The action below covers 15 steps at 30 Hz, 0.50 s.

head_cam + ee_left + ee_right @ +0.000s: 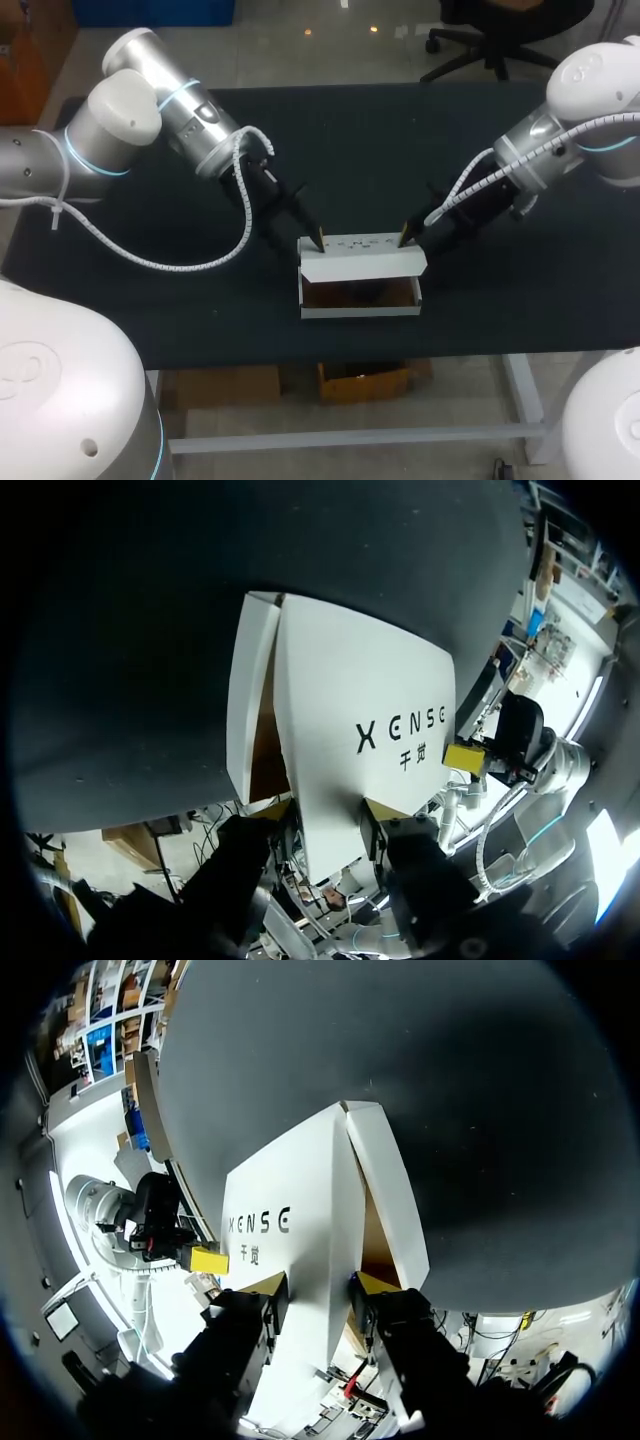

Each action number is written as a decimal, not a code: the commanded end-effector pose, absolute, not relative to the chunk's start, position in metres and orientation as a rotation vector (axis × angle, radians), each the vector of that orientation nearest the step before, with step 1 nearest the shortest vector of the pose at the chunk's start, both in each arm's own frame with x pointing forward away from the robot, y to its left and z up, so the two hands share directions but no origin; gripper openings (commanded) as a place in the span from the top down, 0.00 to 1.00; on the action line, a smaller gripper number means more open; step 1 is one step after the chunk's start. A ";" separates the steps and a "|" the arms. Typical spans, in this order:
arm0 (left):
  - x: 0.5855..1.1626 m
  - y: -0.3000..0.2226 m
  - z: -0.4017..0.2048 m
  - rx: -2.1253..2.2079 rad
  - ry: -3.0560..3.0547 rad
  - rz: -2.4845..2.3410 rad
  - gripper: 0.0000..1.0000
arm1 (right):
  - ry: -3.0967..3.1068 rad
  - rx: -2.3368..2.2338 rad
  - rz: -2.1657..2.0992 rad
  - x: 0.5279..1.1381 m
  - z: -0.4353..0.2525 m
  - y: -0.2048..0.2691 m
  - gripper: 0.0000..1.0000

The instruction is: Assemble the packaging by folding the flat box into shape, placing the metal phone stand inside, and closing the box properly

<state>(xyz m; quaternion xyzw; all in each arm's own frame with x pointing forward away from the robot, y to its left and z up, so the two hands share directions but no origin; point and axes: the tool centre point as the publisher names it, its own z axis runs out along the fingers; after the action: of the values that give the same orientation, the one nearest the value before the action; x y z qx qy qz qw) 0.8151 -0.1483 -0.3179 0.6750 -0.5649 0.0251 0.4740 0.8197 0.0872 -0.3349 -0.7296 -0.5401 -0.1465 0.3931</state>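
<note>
A white cardboard box (360,311) stands near the table's front edge with its brown inside showing. Something dark lies in it; I cannot make out what. Its printed lid (365,262) hangs half lowered over the opening. My left gripper (318,240) is at the lid's left end and my right gripper (405,238) at its right end. In the left wrist view the lid (370,680) runs out from between the gripper (330,815), both fingers against it. The right wrist view mirrors this: the lid (290,1190) is caught in the gripper (320,1285).
The black table (200,300) spreads wide on both sides of the box and behind it. The table's front edge runs just past the box's front wall. Each wrist view shows the other arm's yellow fingertip at the lid's far end.
</note>
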 end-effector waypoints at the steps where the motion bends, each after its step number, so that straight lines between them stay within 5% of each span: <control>1: 0.814 -0.148 -0.319 1.651 -1.384 0.063 0.58 | -1.372 -1.843 -0.369 0.820 -0.338 0.088 0.60; 15: 0.811 -0.145 -0.326 1.645 -1.390 0.069 0.58 | -1.382 -1.830 -0.353 0.820 -0.348 0.087 0.58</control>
<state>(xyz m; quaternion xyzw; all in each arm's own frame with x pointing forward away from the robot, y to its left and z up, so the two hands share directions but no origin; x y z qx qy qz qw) 0.8121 -0.1450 -0.3249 0.6723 -0.5683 0.0276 0.4736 0.8175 0.0869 -0.3449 -0.7262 -0.5450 -0.1412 0.3945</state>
